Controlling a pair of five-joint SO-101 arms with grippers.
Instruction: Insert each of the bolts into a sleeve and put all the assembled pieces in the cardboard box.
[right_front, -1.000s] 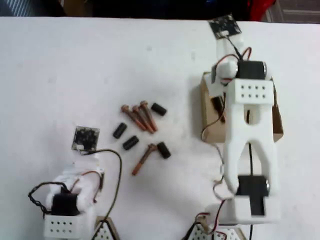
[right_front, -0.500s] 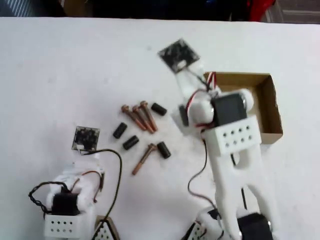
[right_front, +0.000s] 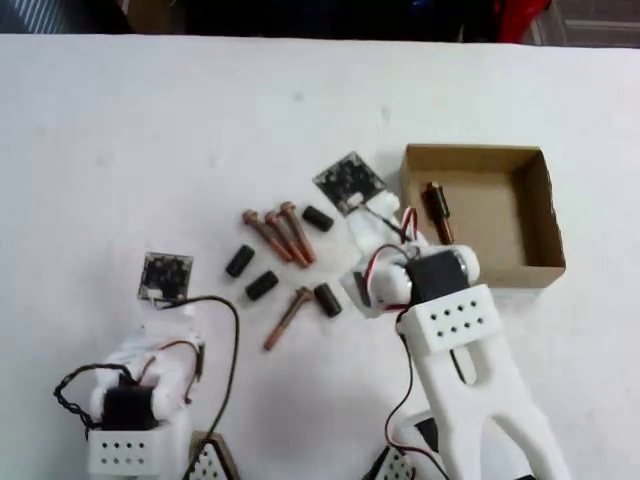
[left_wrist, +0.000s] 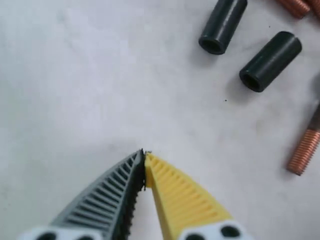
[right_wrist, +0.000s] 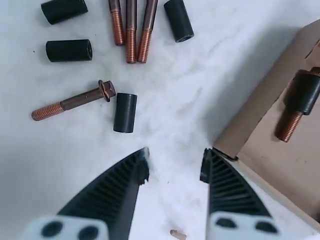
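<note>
The cardboard box (right_front: 475, 153) stands at the right with one bolt-in-sleeve piece (right_front: 437, 210) lying in it. Left of it, three copper bolts (right_front: 278, 235) lie side by side with a black sleeve (right_front: 318, 218) next to them. A fourth bolt (right_wrist: 72, 102) lies head-to-side against another sleeve (right_wrist: 125, 112). Two more sleeves (left_wrist: 223, 24) (left_wrist: 270, 61) rest nearby. My right gripper (right_wrist: 175, 167) hangs open and empty over bare table between that sleeve and the box wall (right_wrist: 265, 107). My left gripper (left_wrist: 144, 155) is shut on nothing, low over the table short of the two sleeves.
The right arm (right_front: 445, 300) reaches up from the near edge beside the box's left wall. The left arm (right_front: 130, 400) is folded at the near left corner. A tiny tan scrap (right_wrist: 175, 234) lies on the table under the right gripper.
The right arm has swung from above the box to the left and back toward the near edge, uncovering the assembled piece inside. The left arm has barely shifted.
</note>
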